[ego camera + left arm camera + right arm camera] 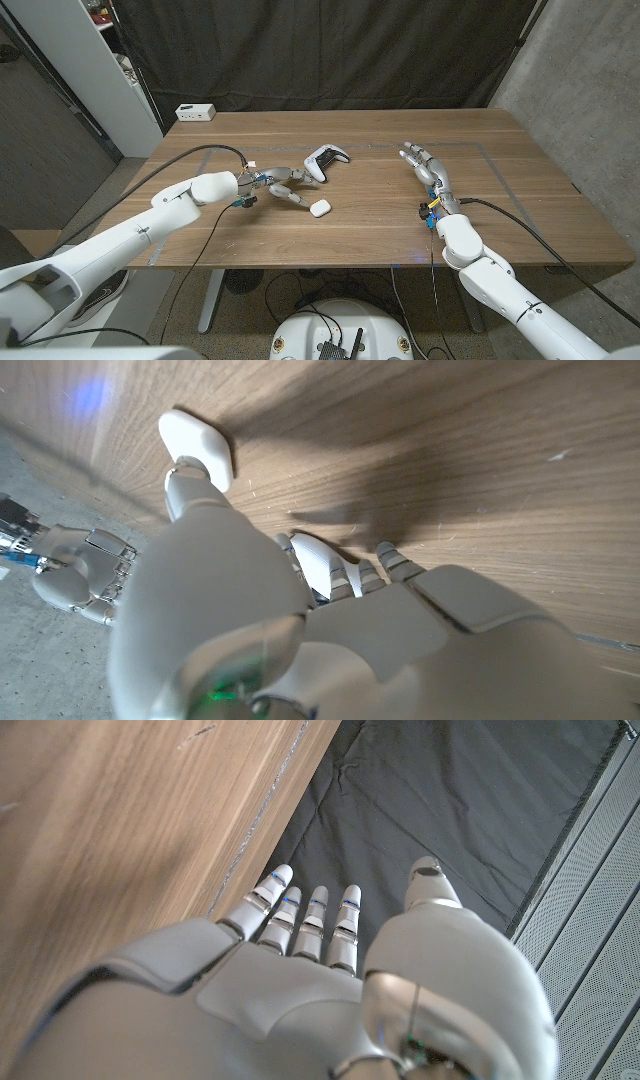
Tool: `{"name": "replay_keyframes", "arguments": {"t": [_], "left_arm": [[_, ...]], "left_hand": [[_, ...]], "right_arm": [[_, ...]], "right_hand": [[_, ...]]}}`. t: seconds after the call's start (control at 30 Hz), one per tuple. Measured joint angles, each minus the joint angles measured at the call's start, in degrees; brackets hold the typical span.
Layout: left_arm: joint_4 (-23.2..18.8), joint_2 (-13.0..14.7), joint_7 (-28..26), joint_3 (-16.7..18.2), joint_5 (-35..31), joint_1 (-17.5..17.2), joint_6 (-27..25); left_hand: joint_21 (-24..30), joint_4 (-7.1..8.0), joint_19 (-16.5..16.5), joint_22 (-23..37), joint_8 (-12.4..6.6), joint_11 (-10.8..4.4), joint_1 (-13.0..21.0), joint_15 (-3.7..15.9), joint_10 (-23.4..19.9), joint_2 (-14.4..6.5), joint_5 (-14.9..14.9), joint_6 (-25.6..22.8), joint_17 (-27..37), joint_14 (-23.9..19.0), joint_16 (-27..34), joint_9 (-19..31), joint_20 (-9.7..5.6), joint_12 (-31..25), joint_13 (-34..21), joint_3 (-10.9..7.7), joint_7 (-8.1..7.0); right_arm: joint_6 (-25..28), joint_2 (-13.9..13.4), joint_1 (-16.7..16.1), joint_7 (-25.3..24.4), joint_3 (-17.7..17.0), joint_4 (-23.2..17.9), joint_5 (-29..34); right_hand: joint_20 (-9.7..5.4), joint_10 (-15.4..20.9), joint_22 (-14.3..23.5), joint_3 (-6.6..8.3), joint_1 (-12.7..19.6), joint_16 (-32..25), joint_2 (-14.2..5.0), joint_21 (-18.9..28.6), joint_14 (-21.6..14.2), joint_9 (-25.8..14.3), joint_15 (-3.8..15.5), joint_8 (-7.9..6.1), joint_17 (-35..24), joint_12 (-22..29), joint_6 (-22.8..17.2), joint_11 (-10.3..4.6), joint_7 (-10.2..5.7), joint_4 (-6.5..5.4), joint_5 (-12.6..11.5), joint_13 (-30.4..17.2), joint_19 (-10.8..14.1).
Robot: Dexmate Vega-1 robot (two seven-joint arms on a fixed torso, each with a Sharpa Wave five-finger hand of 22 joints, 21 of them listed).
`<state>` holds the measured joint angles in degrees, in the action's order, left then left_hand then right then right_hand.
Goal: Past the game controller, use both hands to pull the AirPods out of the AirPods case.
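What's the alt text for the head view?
A robot's left hand reaches across a wooden table toward a small white earbud case, fingers apart and just short of it. A white game controller lies just beyond, and the right hand waits open off to the right.

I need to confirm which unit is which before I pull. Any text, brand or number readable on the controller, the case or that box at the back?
No legible text in any view.
game controller: no readable marking.
AirPods case: plain white, nothing visible.
white box at the table's far edge: dark marks, too small to read.
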<state>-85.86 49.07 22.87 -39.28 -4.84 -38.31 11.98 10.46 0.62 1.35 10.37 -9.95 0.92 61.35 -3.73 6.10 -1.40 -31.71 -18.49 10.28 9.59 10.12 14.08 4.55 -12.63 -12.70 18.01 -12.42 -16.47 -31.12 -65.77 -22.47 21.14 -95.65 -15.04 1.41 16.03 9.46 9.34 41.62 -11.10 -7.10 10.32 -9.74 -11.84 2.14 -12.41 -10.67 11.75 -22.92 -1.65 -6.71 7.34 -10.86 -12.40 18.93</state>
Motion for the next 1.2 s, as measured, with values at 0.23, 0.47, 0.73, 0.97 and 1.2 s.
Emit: {"name": "replay_keyframes", "arguments": {"t": [0.23,0.47,0.73,0.97,1.2], "left_arm": [[0.08,0.72,3.69,-1.12,-1.12,1.96,1.69],[-2.63,3.24,4.14,-0.78,-3.97,1.50,3.95],[-6.68,6.78,2.39,1.06,-9.31,0.35,6.71],[-9.06,8.33,0.05,2.66,-14.58,0.13,8.24],[-9.92,8.12,-1.71,3.09,-20.30,2.39,9.86]], "left_hand": [[-0.03,-0.78,-2.51,-0.13,-0.47,0.41,2.76,-1.10,3.54,-1.33,-1.57,2.56,0.00,0.24,-0.25,-0.79,1.65,0.99,-0.25,-0.30,-0.36],[-0.04,-1.19,-2.58,-0.24,-2.45,0.16,4.43,-1.07,3.80,-2.83,-2.01,-2.09,-0.16,0.26,0.28,-1.05,1.54,0.49,-0.07,-0.72,-0.04],[0.50,-1.43,-2.49,-0.15,-2.46,0.16,4.80,-0.45,3.80,-2.90,-2.45,-2.51,-0.16,0.24,0.28,-1.31,0.67,0.49,-0.08,-0.47,-0.29],[-0.02,-1.43,-4.22,-0.25,-1.96,0.15,4.80,-0.45,3.80,-2.90,-2.45,-1.52,-0.16,0.24,0.27,-1.31,1.16,0.49,-0.08,-0.47,0.06],[-0.02,-1.10,-5.38,-0.24,-0.92,0.15,4.80,-0.45,3.80,-2.90,-2.45,1.34,-0.16,0.24,0.27,-1.58,2.31,0.49,-0.08,-0.15,0.26]], "right_arm": [[0.03,-0.03,0.27,0.05,0.13,0.00,0.09],[-0.52,-0.06,0.33,0.07,0.14,0.33,0.30],[-1.55,0.01,0.68,0.73,0.25,1.16,0.32],[-1.92,0.02,0.76,1.09,0.38,1.49,0.24],[-2.19,-0.15,0.47,1.34,0.39,1.48,0.18]], "right_hand": [[0.00,0.00,0.00,0.15,0.00,0.00,0.00,0.00,0.00,0.00,0.00,0.00,0.00,0.00,0.00,0.00,0.00,0.15,0.00,0.00,0.00],[0.00,0.24,0.00,0.15,0.00,0.00,0.00,0.00,0.00,0.00,0.00,0.00,0.00,0.00,0.00,-0.24,0.00,0.15,0.00,0.00,0.00],[0.00,0.24,0.00,0.15,0.00,0.00,0.00,0.00,0.00,0.00,0.00,0.00,0.00,0.00,0.00,-0.24,0.00,0.15,0.00,0.01,0.00],[0.00,0.24,0.00,0.15,0.00,0.00,0.00,0.00,0.00,0.00,0.00,0.00,0.00,0.00,-0.35,-0.24,-0.35,0.15,0.00,0.01,0.00],[0.00,0.23,0.00,0.15,0.00,0.00,0.00,0.00,0.00,0.00,0.00,0.00,0.00,0.00,-0.35,-0.23,-0.35,0.15,0.00,0.01,0.00]]}}
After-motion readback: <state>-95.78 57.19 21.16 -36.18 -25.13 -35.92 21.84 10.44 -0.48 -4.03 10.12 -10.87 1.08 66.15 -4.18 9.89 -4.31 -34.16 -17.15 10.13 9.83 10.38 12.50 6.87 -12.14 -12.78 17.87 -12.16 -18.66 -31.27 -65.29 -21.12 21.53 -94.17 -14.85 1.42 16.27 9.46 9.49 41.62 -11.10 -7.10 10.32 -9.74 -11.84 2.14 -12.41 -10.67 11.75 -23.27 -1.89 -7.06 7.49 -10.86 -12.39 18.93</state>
